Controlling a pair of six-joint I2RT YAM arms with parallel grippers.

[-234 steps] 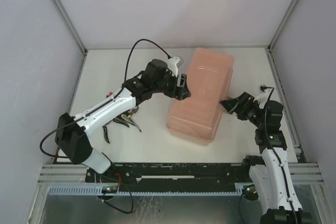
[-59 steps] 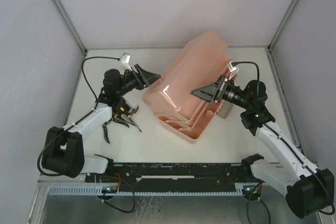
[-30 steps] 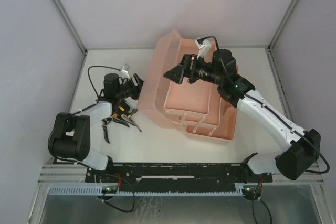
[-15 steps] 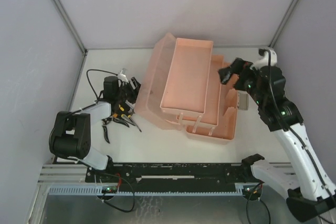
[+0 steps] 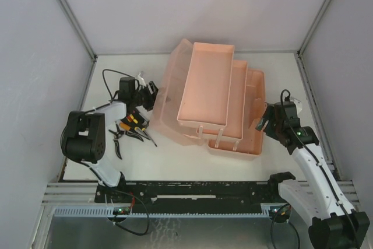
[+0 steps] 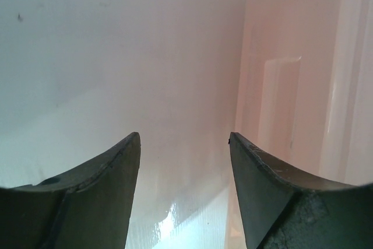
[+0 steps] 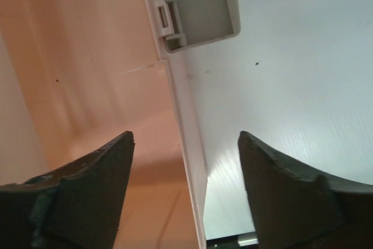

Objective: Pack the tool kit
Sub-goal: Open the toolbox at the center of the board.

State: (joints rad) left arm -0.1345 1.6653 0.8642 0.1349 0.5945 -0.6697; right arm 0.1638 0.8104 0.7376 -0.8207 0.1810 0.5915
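Starting nearest you, mind the pliers (image 5: 135, 135) and screwdrivers (image 5: 132, 121) lying on the surface (image 5: 175, 161) left of the toolbox (image 5: 256, 144), partly under the left forearm: a low sweep there could scatter them. Your right gripper (image 5: 261, 124) hangs released, jaws straddling the toolbox's right rim near the grey latch (image 7: 198, 4); clenching or dragging now could shove the box. Your left gripper (image 5: 149, 91), also released and empty, sits just beside the opened lid (image 5: 166, 103); a nudge could swing it. Farther back, the stepped trays (image 5: 207, 86) stand fanned open and could fold shut.

White table (image 5: 175, 164) between pale grey walls (image 5: 192, 4)
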